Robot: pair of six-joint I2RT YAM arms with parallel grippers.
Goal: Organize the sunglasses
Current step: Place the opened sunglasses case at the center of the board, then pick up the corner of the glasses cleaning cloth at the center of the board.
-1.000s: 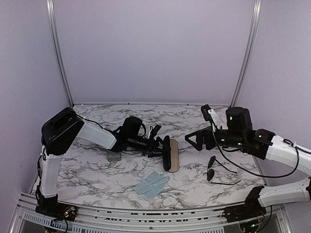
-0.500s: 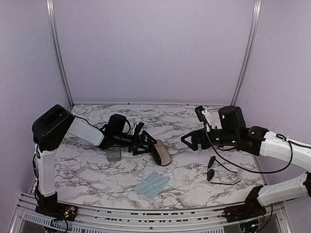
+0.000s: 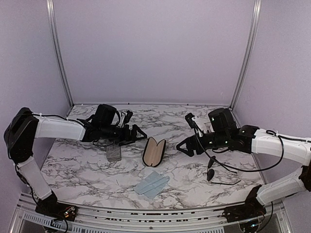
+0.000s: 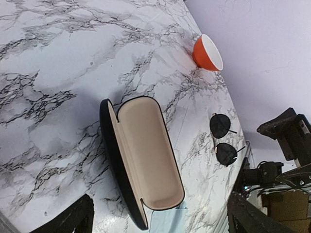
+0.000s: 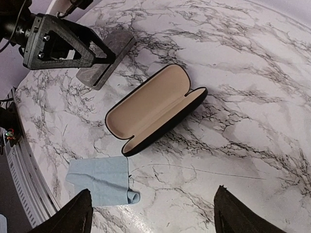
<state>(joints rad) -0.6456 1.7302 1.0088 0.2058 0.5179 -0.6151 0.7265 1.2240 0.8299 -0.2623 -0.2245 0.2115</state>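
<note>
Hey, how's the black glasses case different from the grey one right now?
The black case lies open with its tan lining facing up; the grey case looks closed. The black case has rounded ends; the grey case is rectangular. Both lie flat on the marble table.

Lab cell: lilac walls [image 3: 155, 48], aluminium rails [image 3: 59, 53]

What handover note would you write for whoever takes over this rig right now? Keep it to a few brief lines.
Left gripper: open, empty, left of the black case.
Right gripper: open, empty, right of that case.
Sunglasses: one pair visible, unfolded, on the table near the right gripper.
Done: black case lies open and empty.
Left: pick up the sunglasses, case them, close it.
</note>
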